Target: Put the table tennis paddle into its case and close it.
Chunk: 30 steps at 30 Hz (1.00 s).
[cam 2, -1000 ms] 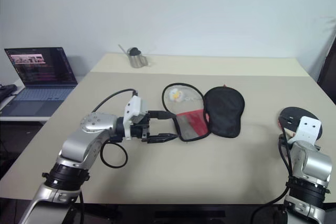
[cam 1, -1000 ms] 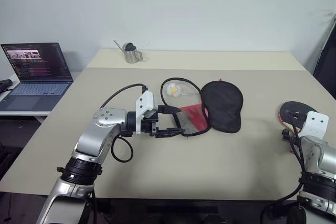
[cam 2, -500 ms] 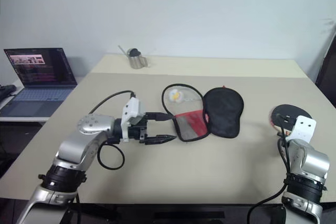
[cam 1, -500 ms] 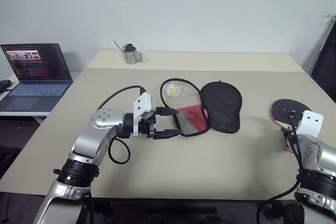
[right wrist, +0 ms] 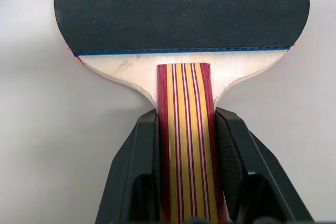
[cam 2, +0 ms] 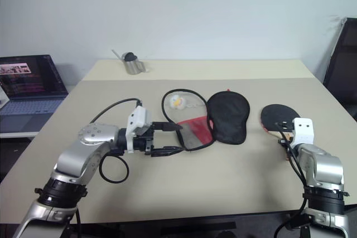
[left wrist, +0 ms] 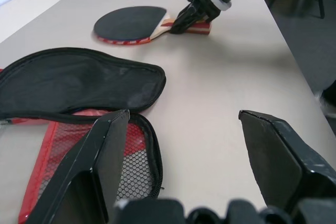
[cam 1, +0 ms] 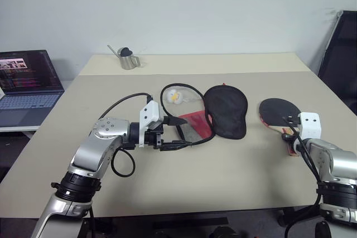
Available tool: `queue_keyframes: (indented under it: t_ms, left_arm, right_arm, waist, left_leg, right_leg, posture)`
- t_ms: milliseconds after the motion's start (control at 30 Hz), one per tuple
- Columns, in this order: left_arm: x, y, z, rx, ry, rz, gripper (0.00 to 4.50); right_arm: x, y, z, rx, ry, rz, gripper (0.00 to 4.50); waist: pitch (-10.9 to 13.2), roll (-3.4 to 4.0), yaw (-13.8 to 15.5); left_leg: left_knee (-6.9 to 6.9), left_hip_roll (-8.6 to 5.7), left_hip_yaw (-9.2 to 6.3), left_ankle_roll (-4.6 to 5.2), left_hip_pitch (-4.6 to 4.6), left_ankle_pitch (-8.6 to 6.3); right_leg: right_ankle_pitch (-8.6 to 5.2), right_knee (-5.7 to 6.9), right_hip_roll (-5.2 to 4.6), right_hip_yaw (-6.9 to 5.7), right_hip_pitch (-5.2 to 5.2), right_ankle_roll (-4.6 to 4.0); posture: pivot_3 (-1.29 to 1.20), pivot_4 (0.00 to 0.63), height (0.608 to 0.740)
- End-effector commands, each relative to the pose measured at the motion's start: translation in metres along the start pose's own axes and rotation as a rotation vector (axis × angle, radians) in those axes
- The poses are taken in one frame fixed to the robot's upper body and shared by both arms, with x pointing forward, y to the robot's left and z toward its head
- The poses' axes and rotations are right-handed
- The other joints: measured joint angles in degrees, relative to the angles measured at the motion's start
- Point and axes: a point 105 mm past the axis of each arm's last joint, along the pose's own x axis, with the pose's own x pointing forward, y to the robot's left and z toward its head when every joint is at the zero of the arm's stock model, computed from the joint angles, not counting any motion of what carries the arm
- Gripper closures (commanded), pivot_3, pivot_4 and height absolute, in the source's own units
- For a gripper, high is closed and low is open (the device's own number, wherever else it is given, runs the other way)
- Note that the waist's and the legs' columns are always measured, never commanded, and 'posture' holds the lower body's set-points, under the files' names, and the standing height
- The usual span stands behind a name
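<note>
The flat table tennis paddle [cam 1: 279, 111], with its round black rubber face and red-and-tan striped wooden handle, lies on the right side of the beige worktop [cam 1: 234, 165]. The right gripper [right wrist: 186, 129] has its two black fingers closed narrowly against both sides of the handle. Well apart to the left, near the middle of the worktop, lies the one soft fabric case [cam 1: 209, 116], opened out flat: its black half lies to the right, its red half with the mesh pocket to the left, the zipper edge looping around. A small white ball [cam 1: 173, 97] sits within the far loop of the case. The left gripper [cam 1: 177, 132] hovers just beside the case's red mesh corner, its jaws spread wide and holding nothing.

At the far left edge of the worktop stands one small metal pitcher [cam 1: 128, 59]. One open laptop [cam 1: 25, 79] rests on a separate low surface to the left. A plain pale wall [cam 1: 195, 9] backs the scene, and a dark chair [cam 1: 340, 54] stands at the right.
</note>
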Motion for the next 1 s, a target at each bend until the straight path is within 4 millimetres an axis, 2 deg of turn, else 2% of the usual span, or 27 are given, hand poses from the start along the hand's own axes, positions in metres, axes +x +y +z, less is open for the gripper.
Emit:
queue_keyframes:
  t_ms: [33, 533, 800, 1000]
  left_arm:
    - [-0.005, 0.001, 0.011, 0.034, -0.020, 0.019, 0.85]
    - [-0.017, 0.001, 0.007, 0.017, 0.004, 0.068, 0.85]
    - [-0.017, 0.001, 0.006, 0.018, 0.008, 0.065, 0.85]
    - [-0.015, 0.000, 0.006, 0.019, 0.007, 0.058, 0.85]
  right_arm:
    - [0.004, 0.024, 0.007, 0.001, -0.023, 0.095, 3.42]
    - [0.004, 0.008, 0.052, 0.053, -0.139, 0.045, 3.42]
    - [-0.004, 0.016, 0.072, 0.053, -0.195, 0.073, 3.42]
    - [-0.013, 0.032, 0.087, 0.046, -0.232, 0.112, 3.42]
  waist:
    - [0.0, 0.00, 0.0]
    - [0.1, 0.10, 0.4]
    - [0.1, 0.16, 0.7]
    - [0.1, 0.21, 0.7]
  left_leg:
    - [0.00, 0.00, 0.00, 0.00, 0.00, 0.00]
    - [0.03, -0.08, 0.05, 0.00, -0.11, 0.00]
    - [-0.12, -0.18, 0.01, 0.00, -0.20, 0.00]
    - [-0.14, -0.18, 0.02, 0.00, -0.19, 0.00]
  right_leg:
    - [0.00, 0.00, 0.00, 0.00, 0.00, 0.00]
    - [0.01, 0.00, -0.09, 0.03, -0.09, -0.01]
    - [0.00, -0.06, -0.21, -0.04, -0.17, -0.01]
    - [0.00, -0.05, -0.21, -0.03, -0.18, -0.01]
  posture:
    - [0.00, 0.150, 0.740]
    - [0.00, 0.150, 0.740]
    - [0.00, 0.150, 0.740]
    - [0.00, 0.150, 0.740]
